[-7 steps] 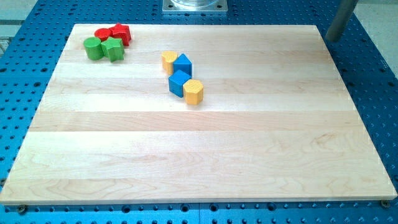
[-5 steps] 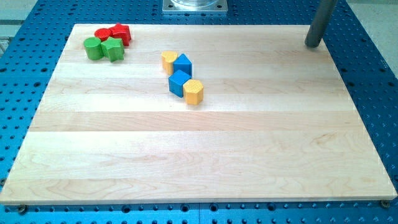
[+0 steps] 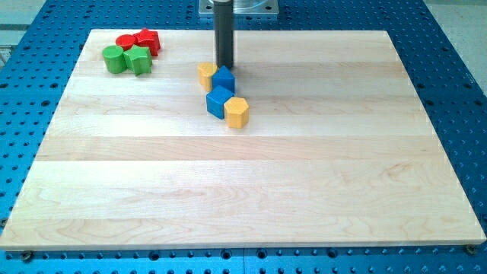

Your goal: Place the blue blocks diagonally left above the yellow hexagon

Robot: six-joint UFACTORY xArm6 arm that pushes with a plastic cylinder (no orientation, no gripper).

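**Rod tip at the upper blue block, beside the yellow pieces**

Camera view: The pale wooden table (image 3: 251, 183) lies on a blue perforated base (image 3: 456, 84). My tip (image 3: 224, 68) comes down from the view's top and ends just above the upper blue block (image 3: 224, 80), touching it or very nearly so; the exact contact cannot be told. There is no claw on this arm, only the straight dark rod, so nothing is spread or pinched.

The upper blue block sits with a yellow block (image 3: 205, 76) touching its left side; that yellow piece looks rounded on one edge, though its exact shape is hard to make out. Just below and slightly left of the upper blue block lies the lower blue block (image 3: 219, 101), cube-like, touching or nearly touching it. The yellow hexagon (image 3: 237, 113) sits against the lower blue block's lower right. So both blue blocks lie up and to the left of the yellow hexagon, in a chain slanting toward the view's top.

Well apart, near the table's top left corner, four pieces cluster together: a red cylinder (image 3: 125, 40) and a red block (image 3: 148, 41) of unclear shape behind, a green cylinder (image 3: 115, 58) and a green star-like block (image 3: 139, 59) in front.

At the view's top centre a grey metal plate (image 3: 239, 7) shows behind the rod.
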